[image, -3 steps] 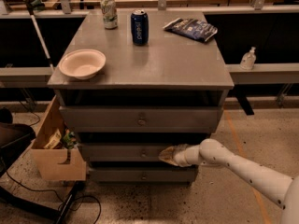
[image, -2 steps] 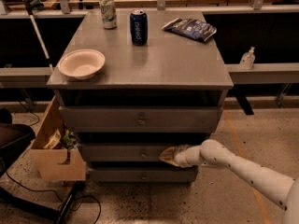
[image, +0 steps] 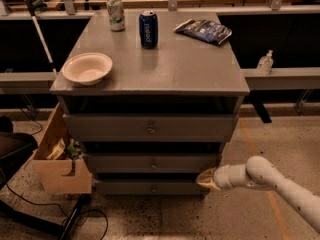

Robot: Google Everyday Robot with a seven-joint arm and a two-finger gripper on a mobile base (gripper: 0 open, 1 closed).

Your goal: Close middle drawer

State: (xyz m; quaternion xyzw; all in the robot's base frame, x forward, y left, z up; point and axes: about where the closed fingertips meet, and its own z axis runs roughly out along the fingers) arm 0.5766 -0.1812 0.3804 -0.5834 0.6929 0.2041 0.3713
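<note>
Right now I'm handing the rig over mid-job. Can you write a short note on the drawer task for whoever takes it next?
Gripper: low at the cabinet's front right, beside the middle drawer's lower right corner. Contact cannot be told.
Middle drawer: front faces out with a dark gap above it. Whether it is fully in cannot be told.
Done: arm brought to the drawer.
Left: check that the front is flush, and push in if not.

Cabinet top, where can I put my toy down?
The big bare patch on the cabinet top lies right of the white bowl, in front of the blue can and the snack bag. The back edge is crowded: the pale can, blue can and bag. The gripper sits low, near the middle drawer's right end.
</note>
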